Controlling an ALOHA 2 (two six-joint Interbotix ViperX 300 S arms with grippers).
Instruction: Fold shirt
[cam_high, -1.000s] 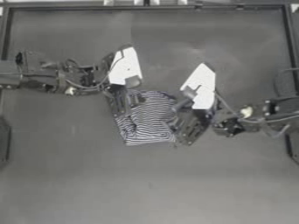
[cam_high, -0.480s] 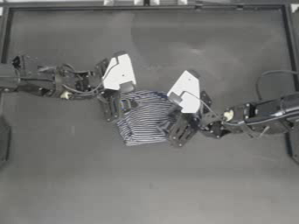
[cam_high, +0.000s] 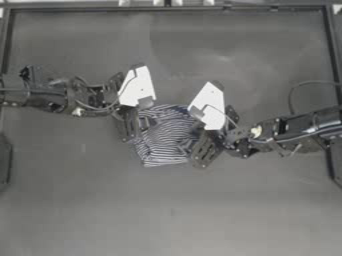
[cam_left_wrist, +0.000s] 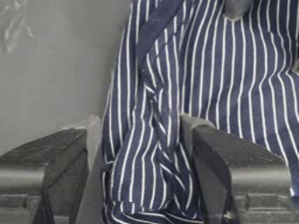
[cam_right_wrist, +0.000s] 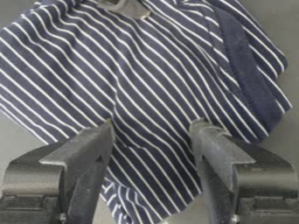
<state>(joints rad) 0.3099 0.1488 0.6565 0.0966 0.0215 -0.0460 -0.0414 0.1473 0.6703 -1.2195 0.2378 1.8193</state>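
A: Item one, the shirt (cam_high: 163, 135)?
B: Striped, bunched into a compact bundle at mid-table. Edges uneven, a ridge of creases along its left side, dark collar band showing. Judged partly folded, not tidy.

A: Left gripper (cam_high: 129, 126)?
B: At the bundle's left edge. Jaws apart, straddling the creased ridge of cloth, not clamped on it.

A: Right gripper (cam_high: 204, 150)?
B: At the bundle's right, near corner. Jaws apart over flat striped cloth, nothing pinched.

A: Remaining work?
B: Likely flattening and squaring the bundle, perhaps one more fold.

A: Support?
B: Dark table (cam_high: 167, 210).
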